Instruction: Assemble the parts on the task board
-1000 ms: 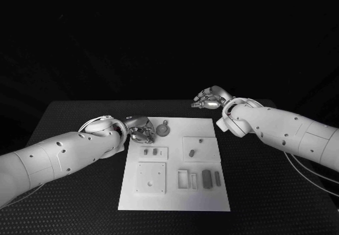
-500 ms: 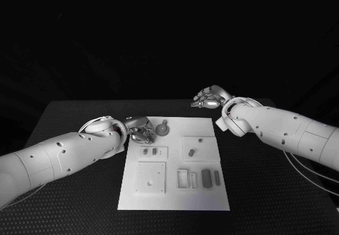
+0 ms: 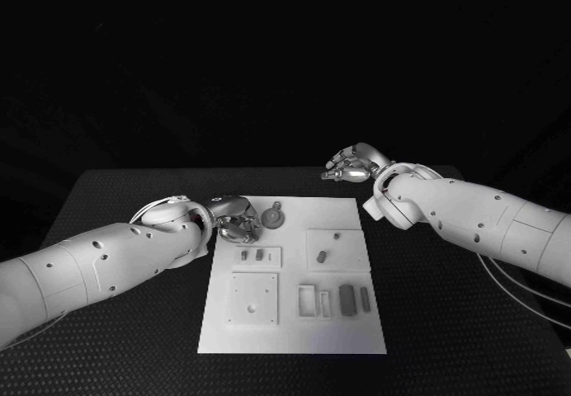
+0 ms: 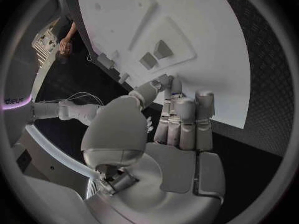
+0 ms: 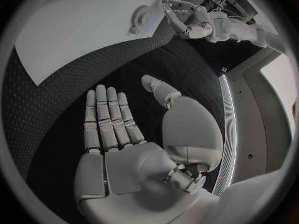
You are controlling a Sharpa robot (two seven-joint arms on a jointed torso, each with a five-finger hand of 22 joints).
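The white task board (image 3: pixel 298 330) lies in the middle of the black table. A round grey part with a short handle (image 3: pixel 274 217) sits at the board's far left corner. My left hand (image 3: pixel 236 221) hangs just beside it at the board's edge. Its fingers (image 4: pixel 181 114) lie side by side with the thumb next to them, and nothing shows between them. The right wrist view shows this hand (image 5: pixel 187 20) close to the round part (image 5: pixel 141 16). My right hand (image 3: pixel 353 163) hovers flat over the table (image 5: pixel 187 69) behind the board's far right corner, holding nothing.
Two small dark pieces (image 3: pixel 252 256) stand in a raised block on the board's left. Two more (image 3: pixel 323 257) stand in the block to the right. A square plate (image 3: pixel 255 299) and long pieces (image 3: pixel 346 299) beside slots fill the near half.
My left forearm has sunk slightly and its hand has shifted a touch. The right hand and the parts have stayed put.
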